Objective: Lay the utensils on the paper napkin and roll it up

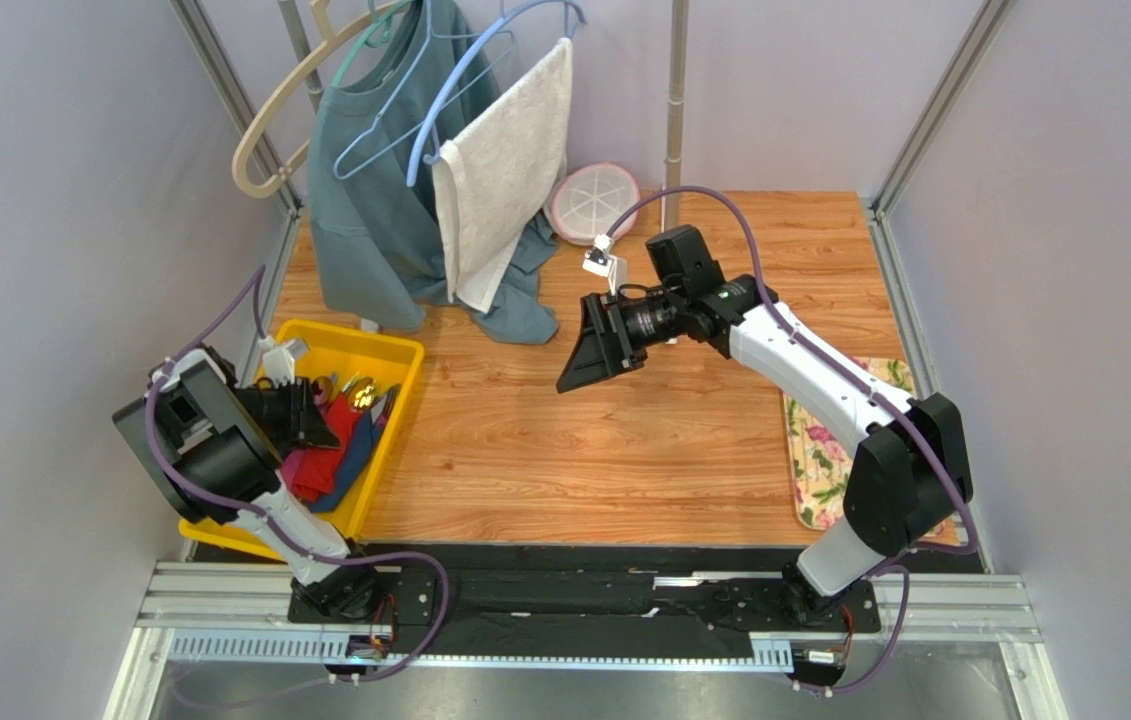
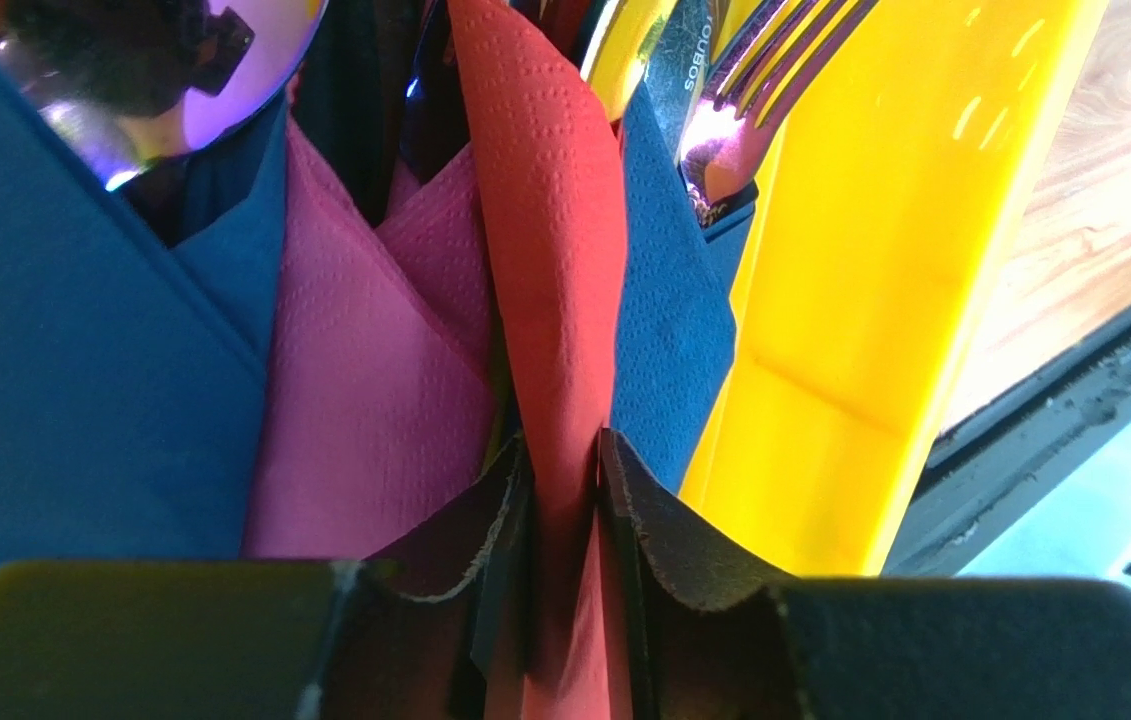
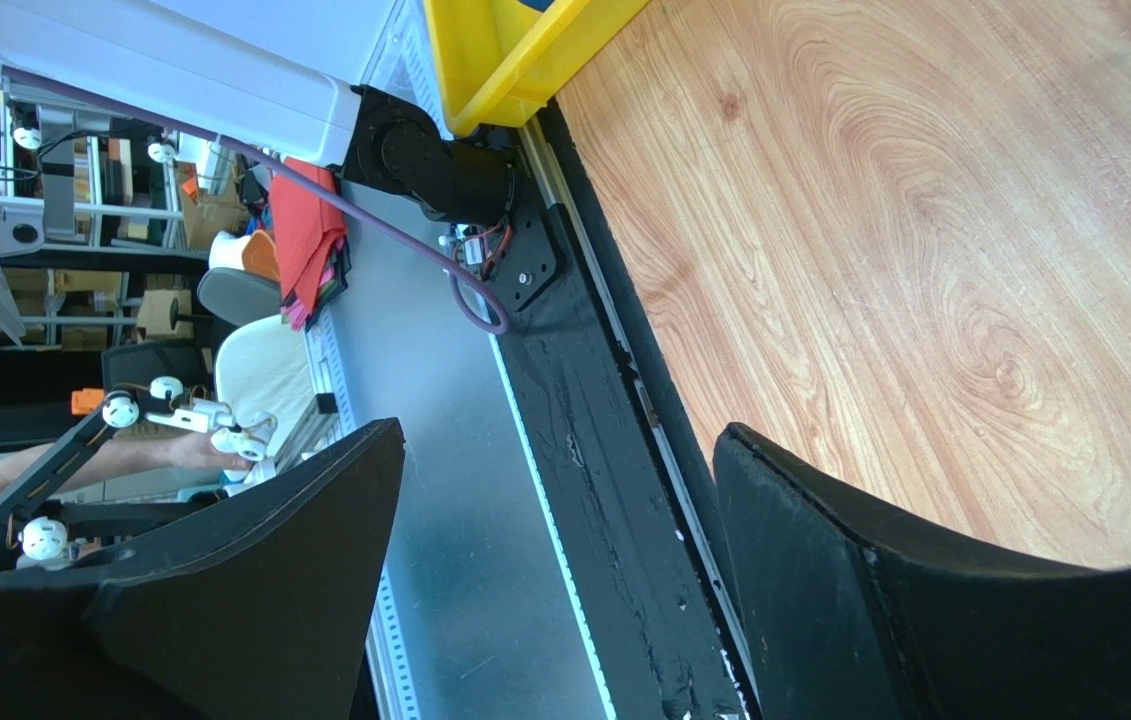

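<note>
Crowding the yellow bin (image 1: 382, 354) at the left edge of the table (image 1: 571, 450) were folded blue fabric (image 2: 60, 390), a pink fold (image 2: 361, 375) and more blue on the far side, all packed upright around the paper napkin (image 2: 549, 225). The red sheet stood on edge as a narrow fold between them, low in the bin. The utensils (image 2: 767, 75) rose behind it: shiny fork tines leaned against the bin's yellow wall, and a rounded mirror-like head showed above the blue fabric at the other side. The left gripper (image 2: 564, 450) was sunk into the bin with one finger on each side of the napkin, its jaws only narrowly apart and the red paper filling the gap, touching both pads. Whether they pinched it or merely flanked it could not be told. The neighbouring pink fold pressed against the outer face of one finger. Away from the bin, the right gripper (image 3: 559, 435) hung above the middle of the table with its jaws wide apart and nothing between them, bare wood and the black near edge beneath. A floral cloth (image 1: 824, 450) lay along the right edge. At the far left corner a teal shirt (image 1: 376, 195) and a white towel (image 1: 504, 165) hung from hangers, with a round pink-rimmed dish (image 1: 594, 203) at the far edge.
</note>
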Available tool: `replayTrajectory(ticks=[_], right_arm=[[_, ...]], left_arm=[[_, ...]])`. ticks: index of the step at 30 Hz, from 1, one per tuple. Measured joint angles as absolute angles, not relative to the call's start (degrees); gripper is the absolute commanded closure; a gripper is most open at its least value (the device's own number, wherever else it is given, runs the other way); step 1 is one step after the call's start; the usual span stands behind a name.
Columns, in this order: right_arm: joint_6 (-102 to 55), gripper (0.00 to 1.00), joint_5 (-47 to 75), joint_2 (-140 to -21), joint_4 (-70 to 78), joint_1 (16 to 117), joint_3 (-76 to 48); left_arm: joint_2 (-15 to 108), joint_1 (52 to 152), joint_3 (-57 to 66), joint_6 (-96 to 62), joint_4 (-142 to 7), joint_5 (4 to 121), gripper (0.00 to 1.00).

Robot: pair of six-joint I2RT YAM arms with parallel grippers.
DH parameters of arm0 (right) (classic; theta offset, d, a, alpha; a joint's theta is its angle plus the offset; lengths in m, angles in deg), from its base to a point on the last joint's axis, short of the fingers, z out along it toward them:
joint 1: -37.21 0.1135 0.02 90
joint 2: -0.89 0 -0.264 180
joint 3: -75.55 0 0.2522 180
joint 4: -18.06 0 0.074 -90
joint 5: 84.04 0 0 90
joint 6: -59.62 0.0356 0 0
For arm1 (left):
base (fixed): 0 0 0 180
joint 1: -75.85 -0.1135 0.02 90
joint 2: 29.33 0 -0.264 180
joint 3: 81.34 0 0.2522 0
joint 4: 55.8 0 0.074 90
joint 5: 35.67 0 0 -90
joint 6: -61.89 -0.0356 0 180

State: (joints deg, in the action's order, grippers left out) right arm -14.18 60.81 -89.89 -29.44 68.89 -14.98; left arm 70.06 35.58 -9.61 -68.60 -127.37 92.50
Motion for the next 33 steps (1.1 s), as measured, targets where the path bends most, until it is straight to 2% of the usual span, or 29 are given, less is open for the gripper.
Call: replayTrajectory(ticks=[8,12,19,23,25,26,27,31,32,33], right_arm=[[-14.2,0.20,61.1,-89.9,-29.4,68.9,-15.0],[-14.2,0.20,61.2,-89.9,-29.4,68.8,-15.0],[-14.2,0.20,61.5,-89.9,-29.4,68.6,-15.0],[-14.2,0.18,61.6,-89.8,-29.5,68.0,-15.0],[-14.2,0.17,61.5,-89.5,-29.6,67.6,-15.0],[-14.4,0.16,61.5,-88.4,-29.7,66.9,-14.9],[-14.4,0.15,61.5,-88.4,-29.7,66.9,-14.9],[-15.1,0.14,60.7,-85.5,-29.9,64.9,-14.1],[-15.2,0.10,60.3,-84.5,-30.3,64.2,-13.8],[-15.3,0.02,60.0,-83.4,-30.6,63.5,-13.3]], left_arm=[[64.9,35.6,-10.2,-66.9,-125.7,90.7,0.60],[62.5,35.6,-10.2,-66.5,-125.3,89.7,0.48],[58.3,35.6,-11.5,-64.3,-123.4,87.3,0.37],[55.0,35.6,-11.8,-62.9,-122.1,86.1,0.22],[52.5,35.6,-12.0,-62.3,-121.3,85.4,0.18],[47.3,35.6,-12.7,-61.3,-120.3,84.7,0.12],[47.1,35.6,-12.7,-61.3,-120.3,84.7,0.01],[39.5,35.5,-13.1,-60.4,-120.8,84.8,0.01],[37.1,35.5,-13.1,-60.4,-121.5,85.1,0.01],[35.3,35.5,-13.0,-60.5,-122.1,85.4,0.01]])
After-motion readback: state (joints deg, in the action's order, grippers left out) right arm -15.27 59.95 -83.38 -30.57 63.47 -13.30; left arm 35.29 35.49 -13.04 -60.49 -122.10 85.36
